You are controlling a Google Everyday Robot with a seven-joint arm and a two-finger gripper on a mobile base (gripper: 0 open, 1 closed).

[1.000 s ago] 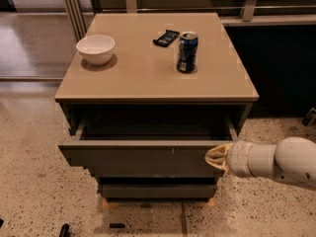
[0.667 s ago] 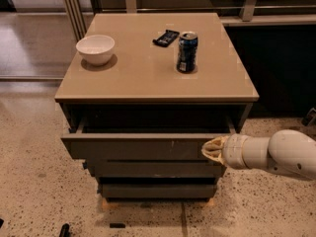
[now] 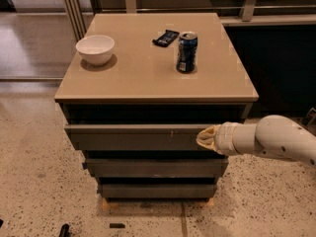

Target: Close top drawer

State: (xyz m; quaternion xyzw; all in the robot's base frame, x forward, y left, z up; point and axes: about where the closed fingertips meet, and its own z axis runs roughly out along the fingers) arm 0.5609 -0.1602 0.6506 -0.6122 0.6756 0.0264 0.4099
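At the near edge, speckled terrazzo floor (image 3: 39, 172), with the cabinet standing on it.

- Lowest and nearest: two narrower-looking plain grey drawer fronts, bottom (image 3: 158, 190) and middle (image 3: 153, 168). Both look seated and are not the target.
- Above them is the top drawer (image 3: 133, 137), a wide, shallow grey-brown flat front with no handle and small pale scratch marks (image 3: 171, 134) right of centre. Its front stands proud of the two below, with a dark gap showing between its top edge and the cabinet top. Judgement: partly open, short travel left.
- The cream-tipped gripper (image 3: 206, 138) sits at the right end of that front, touching it or just off it; contact can't be confirmed. The gripper is shut. The white segmented arm (image 3: 276, 142) comes in from the right, roughly level with the drawer.
- Key relation: the drawer's long axis runs left-right, and the closing direction is square to it, away from the camera into the carcass. The gripper is in front of the face, so the drawer lies straight ahead of it along the push line.
- Risk (judgement): the contact point is well right of centre, so the drawer may rack. The push should stay square to the face.
- Further back, on the tan laminate cabinet top (image 3: 143, 68): white ceramic bowl (image 3: 95, 49) at left, dark blue drink can (image 3: 187, 52) upright right of centre, flat black packet (image 3: 165, 37) behind it. All are well clear of the drawer.
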